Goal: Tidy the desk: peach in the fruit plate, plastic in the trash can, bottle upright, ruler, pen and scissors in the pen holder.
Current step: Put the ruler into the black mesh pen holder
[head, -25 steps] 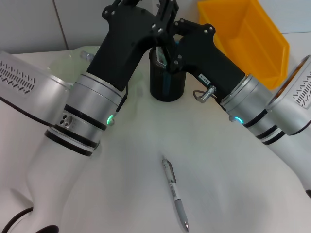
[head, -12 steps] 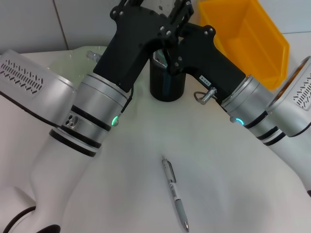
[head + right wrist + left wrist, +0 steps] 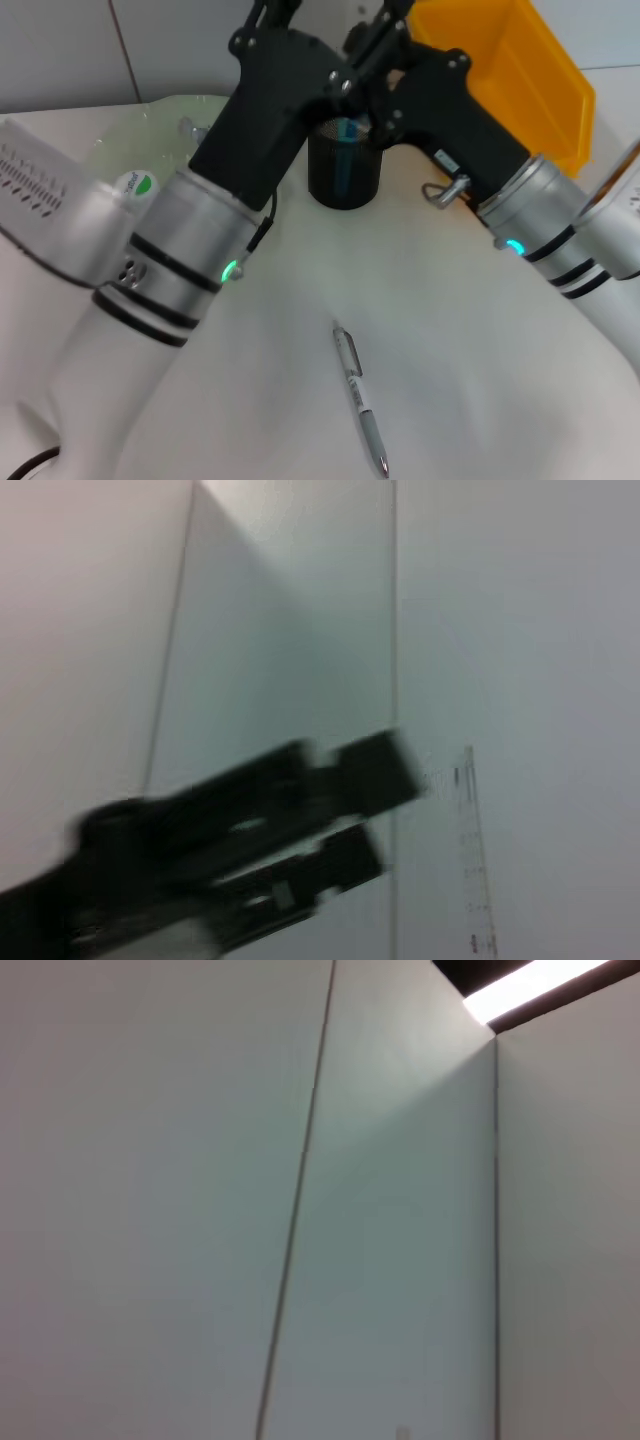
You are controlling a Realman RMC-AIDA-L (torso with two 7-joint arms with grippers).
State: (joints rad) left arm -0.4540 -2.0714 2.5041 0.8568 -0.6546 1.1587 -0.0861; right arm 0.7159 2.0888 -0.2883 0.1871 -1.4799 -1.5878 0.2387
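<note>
Up close, the right wrist view catches a black gripper (image 3: pixel 385 815) with its 2 prongs narrowly parted. Its tip is just beside the ruler (image 3: pixel 475 860), which stands upright against a pale wall. Whose gripper it is, and whether it holds the ruler, I cannot tell.

In the head view the left arm (image 3: pixel 250 110) and right arm (image 3: pixel 450 110) both rise over the pen holder (image 3: pixel 343 175), and the left one's end runs out of frame. Something light blue, likely the scissors (image 3: pixel 347 130), stands inside the holder.

The ruler looks light, stiff, thin and slick, so it is probably best pinched across its flat faces near one end. The pen (image 3: pixel 360 400) lies on the desk (image 3: pixel 480 380), well apart from the holder. It is slim and apt to roll, so mid-barrel seems the place to grip.

Counted: 1 ruler, 1 pen, 1 holder, 1 trash can (image 3: pixel 520 70), 1 fruit plate (image 3: pixel 115 145), 2 arms.
</note>
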